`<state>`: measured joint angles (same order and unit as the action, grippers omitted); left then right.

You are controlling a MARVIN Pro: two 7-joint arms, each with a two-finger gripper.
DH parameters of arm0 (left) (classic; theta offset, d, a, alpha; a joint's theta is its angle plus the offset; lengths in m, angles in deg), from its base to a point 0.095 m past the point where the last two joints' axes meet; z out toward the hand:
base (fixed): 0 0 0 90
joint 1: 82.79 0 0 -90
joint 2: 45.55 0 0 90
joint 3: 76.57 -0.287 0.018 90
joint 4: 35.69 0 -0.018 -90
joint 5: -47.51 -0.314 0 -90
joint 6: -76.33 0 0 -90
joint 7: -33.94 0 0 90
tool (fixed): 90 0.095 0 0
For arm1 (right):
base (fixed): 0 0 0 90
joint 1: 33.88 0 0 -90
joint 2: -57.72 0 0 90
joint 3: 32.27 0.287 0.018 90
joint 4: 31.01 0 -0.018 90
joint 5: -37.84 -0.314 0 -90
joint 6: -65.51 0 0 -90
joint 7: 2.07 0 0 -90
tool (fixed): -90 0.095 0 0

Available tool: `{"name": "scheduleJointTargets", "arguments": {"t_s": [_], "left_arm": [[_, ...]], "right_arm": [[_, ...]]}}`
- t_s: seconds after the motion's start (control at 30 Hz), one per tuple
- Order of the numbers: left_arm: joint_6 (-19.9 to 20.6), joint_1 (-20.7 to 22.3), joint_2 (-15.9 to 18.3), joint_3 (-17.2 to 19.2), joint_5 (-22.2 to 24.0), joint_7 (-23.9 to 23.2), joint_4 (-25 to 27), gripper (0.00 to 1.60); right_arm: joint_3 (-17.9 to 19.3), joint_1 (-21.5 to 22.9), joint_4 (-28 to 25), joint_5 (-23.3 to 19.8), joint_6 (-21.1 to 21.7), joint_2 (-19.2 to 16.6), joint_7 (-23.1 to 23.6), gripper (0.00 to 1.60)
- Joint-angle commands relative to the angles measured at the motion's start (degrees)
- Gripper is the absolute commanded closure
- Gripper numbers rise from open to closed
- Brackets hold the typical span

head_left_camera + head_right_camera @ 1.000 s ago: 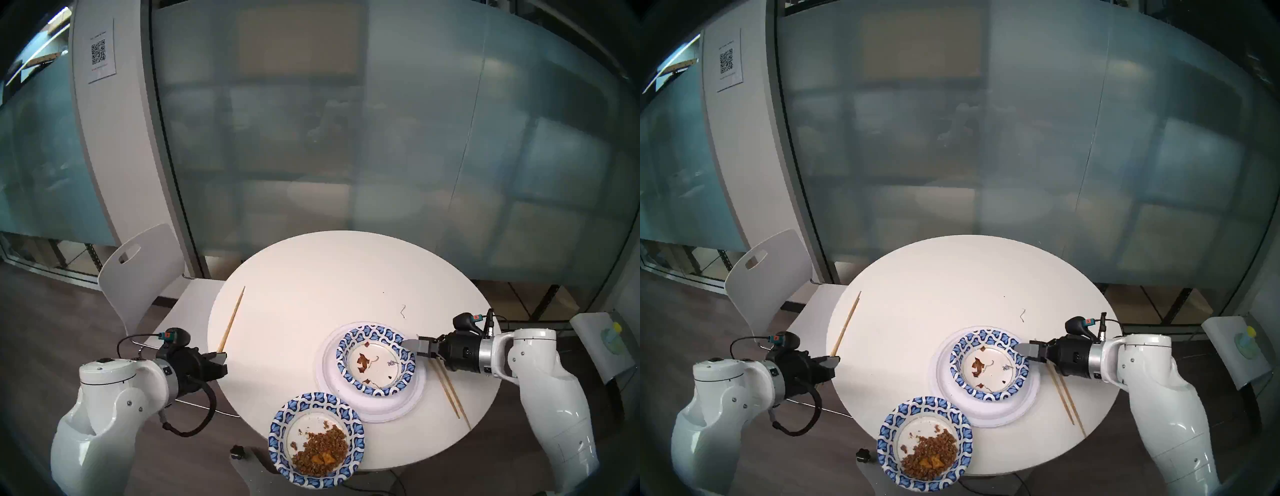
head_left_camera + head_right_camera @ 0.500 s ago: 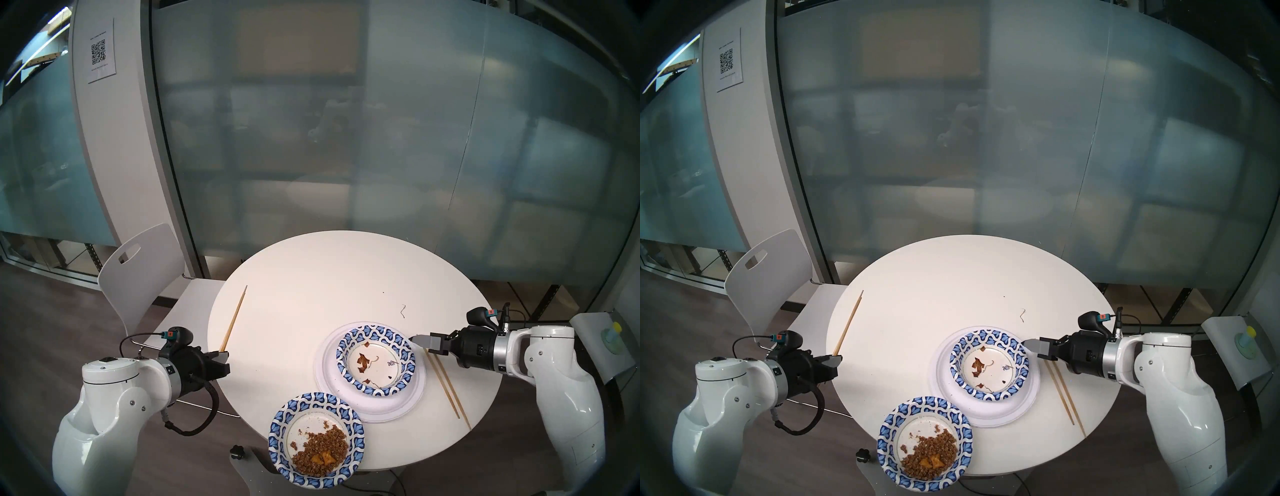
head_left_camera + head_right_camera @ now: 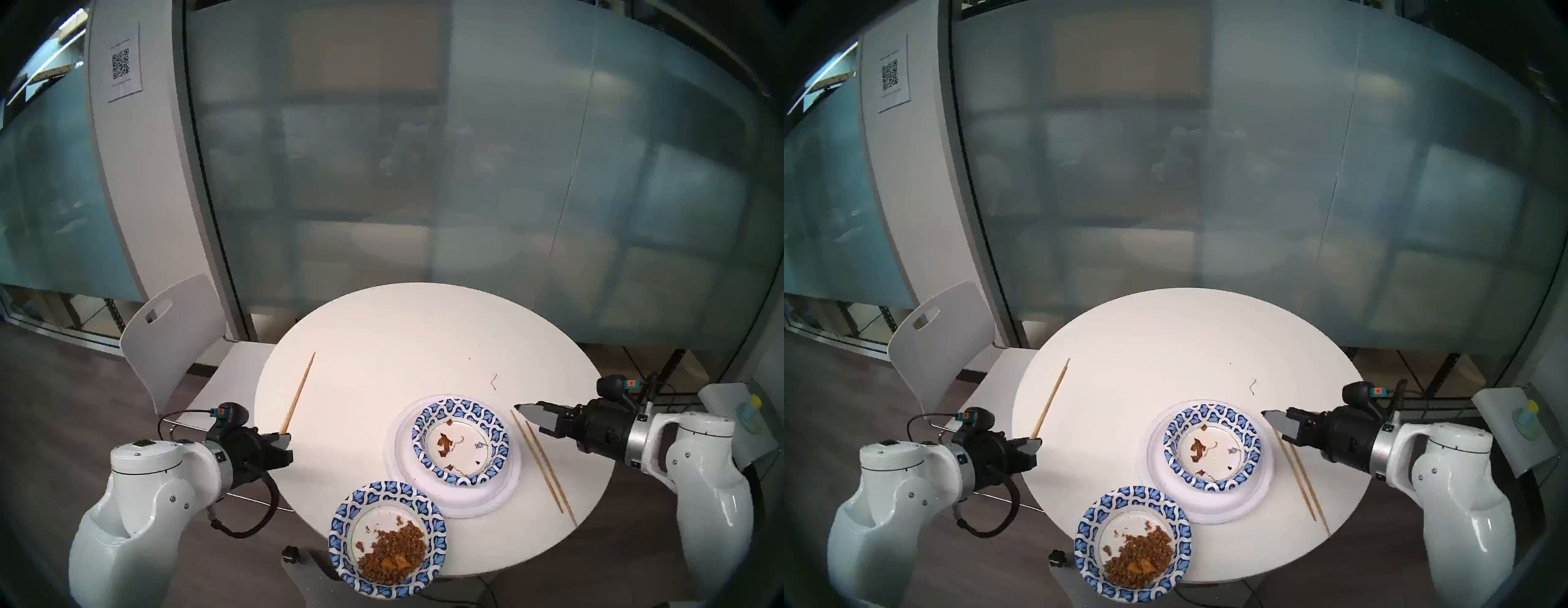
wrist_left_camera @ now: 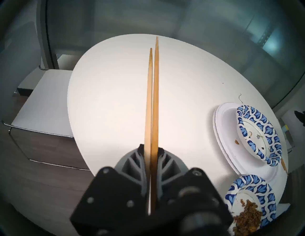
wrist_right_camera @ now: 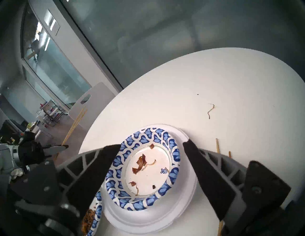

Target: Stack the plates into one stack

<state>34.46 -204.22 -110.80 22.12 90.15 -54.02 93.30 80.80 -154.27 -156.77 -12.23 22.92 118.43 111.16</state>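
Two white plates (image 3: 456, 499) lie stacked on the round table's right half, with a blue-patterned dish (image 3: 460, 439) holding a few scraps on top; the stack also shows in the right wrist view (image 5: 145, 168). A second blue-patterned dish (image 3: 387, 539), with brown food in it, sits apart at the front edge and overhangs it. My right gripper (image 3: 530, 416) is open and empty, just right of the stack, also seen in its wrist view (image 5: 152, 143). My left gripper (image 3: 285, 439) is shut on a pair of chopsticks (image 4: 152, 98) at the table's left edge.
A second pair of chopsticks (image 3: 543, 463) lies on the table (image 3: 403, 331) right of the stack, under my right gripper. A small dark scrap (image 3: 493, 381) lies behind the stack. A white chair (image 3: 178, 335) stands at the left and a glass wall behind.
My right gripper has drawn back to the right, away from the rim of the stack's patterned dish. My left gripper has moved a little right over the table edge with the chopsticks.
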Motion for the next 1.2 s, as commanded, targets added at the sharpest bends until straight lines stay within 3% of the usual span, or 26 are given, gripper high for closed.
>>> {"name": "scheduleJointTargets", "arguments": {"t_s": [0.0,0.37,0.7,0.83,0.87,1.17], "left_arm": [[-0.21,0.15,-0.09,0.35,0.02,0.03,1.74,1.60],[-0.18,-0.07,-0.24,0.35,0.19,0.03,1.76,1.60],[-0.16,-0.24,-0.27,0.20,0.60,-0.19,2.00,1.60],[-0.21,-0.48,-0.11,-0.23,0.44,-0.36,2.12,1.60],[-0.25,-0.78,0.08,-0.68,0.17,-0.50,2.60,1.60],[-0.32,-0.91,0.00,-0.92,0.06,-0.41,2.85,1.60]], "right_arm": [[1.15,-8.13,-7.86,1.46,-0.41,5.85,0.65,0.12],[0.79,-15.30,-14.02,4.59,0.97,11.54,3.06,0.26],[-4.82,-21.70,-14.23,8.79,-1.12,15.23,4.69,0.29],[-7.08,-25.51,-14.23,10.99,-4.80,15.88,4.80,0.32],[-8.34,-27.75,-14.23,14.30,-9.87,16.78,4.56,0.32],[-8.91,-28.07,-14.23,14.95,-10.13,17.03,4.24,0.35]]}}
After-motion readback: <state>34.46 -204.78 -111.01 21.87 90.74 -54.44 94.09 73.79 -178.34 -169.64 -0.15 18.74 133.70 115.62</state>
